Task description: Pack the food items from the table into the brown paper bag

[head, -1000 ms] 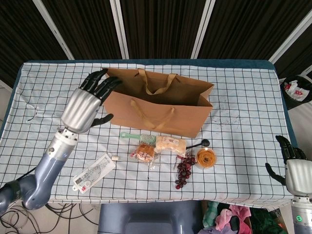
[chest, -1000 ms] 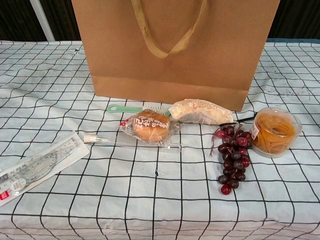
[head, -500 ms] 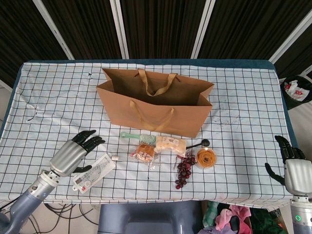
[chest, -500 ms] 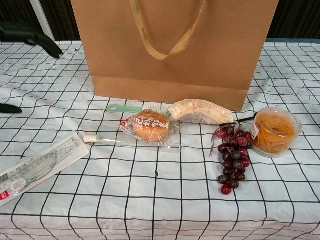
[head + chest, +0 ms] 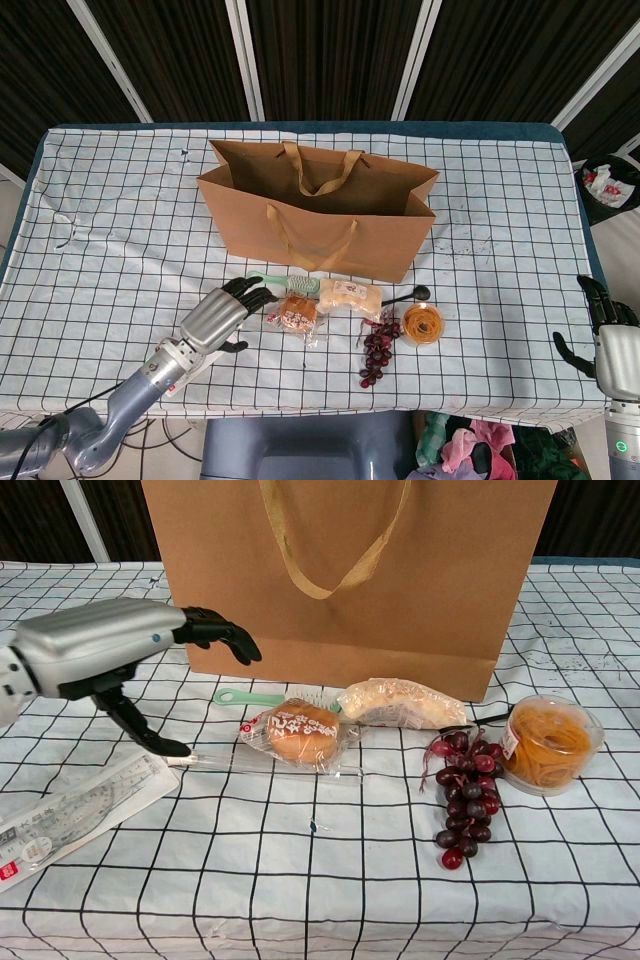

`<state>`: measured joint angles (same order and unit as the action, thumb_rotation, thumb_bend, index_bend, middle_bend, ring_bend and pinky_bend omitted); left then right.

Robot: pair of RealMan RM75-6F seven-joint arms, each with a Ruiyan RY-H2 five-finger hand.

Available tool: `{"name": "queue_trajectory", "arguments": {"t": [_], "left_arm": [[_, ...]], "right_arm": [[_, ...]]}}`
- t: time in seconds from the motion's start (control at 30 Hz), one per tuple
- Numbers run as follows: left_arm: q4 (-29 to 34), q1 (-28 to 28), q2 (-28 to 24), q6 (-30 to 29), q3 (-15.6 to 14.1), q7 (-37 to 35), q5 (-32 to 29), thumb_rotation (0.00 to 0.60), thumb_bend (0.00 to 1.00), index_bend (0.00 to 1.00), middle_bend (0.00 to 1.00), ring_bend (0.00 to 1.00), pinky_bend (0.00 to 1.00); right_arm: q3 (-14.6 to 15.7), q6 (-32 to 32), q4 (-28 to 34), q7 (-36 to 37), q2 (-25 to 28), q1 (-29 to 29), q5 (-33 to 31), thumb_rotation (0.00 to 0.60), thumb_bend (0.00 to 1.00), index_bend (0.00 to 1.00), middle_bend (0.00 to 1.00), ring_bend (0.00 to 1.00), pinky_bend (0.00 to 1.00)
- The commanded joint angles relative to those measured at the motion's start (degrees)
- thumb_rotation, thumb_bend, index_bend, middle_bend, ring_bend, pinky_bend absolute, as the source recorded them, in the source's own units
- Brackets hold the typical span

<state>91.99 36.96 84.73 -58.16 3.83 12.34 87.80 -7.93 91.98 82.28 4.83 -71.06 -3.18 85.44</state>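
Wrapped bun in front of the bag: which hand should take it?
Probably the left hand: open, it hovers just left of the wrapped bun. The right hand sits at the table's far right edge, holding nothing.

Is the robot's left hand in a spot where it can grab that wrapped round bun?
Probably yes. The left hand hovers open just left of the wrapped bun, with a clear plastic tube lying between them. The green brush lies behind the bun, not in the way.
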Motion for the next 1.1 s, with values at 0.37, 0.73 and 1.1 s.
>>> {"name": "queue_trajectory", "arguments": {"t": [0.37, 0.73, 1.1], "left_arm": [[-3.9, 7.98, 5.31, 12.68, 4.97, 4.3, -15.35, 0.6, 0.08, 0.2, 0.2, 0.05, 0.16], [-7.79, 10.01, 9.16, 10.85, 5.19, 5.13, -14.65, 0.6, 0.08, 0.21, 0.19, 0.05, 0.16], [-8.89, 12.64, 11.36, 13.29, 4.9, 8.62, -18.31, 0.6, 0.12, 0.21, 0.21, 0.09, 0.19]], "right_arm": [[-0.39, 0.23, -0.04, 0.88, 0.17, 0.09, -0.28, 0.6, 0.23, 0.1, 0.13, 0.29, 0.27], [-0.48, 0.79, 0.19, 0.96, 0.32, 0.17, 0.11, 0.6, 0.23, 0.1, 0.14, 0.29, 0.27], [-0.46, 1.05, 0.24, 1.32, 0.38, 0.17, 0.47, 0.6, 0.23, 0.1, 0.14, 0.29, 0.27]]}}
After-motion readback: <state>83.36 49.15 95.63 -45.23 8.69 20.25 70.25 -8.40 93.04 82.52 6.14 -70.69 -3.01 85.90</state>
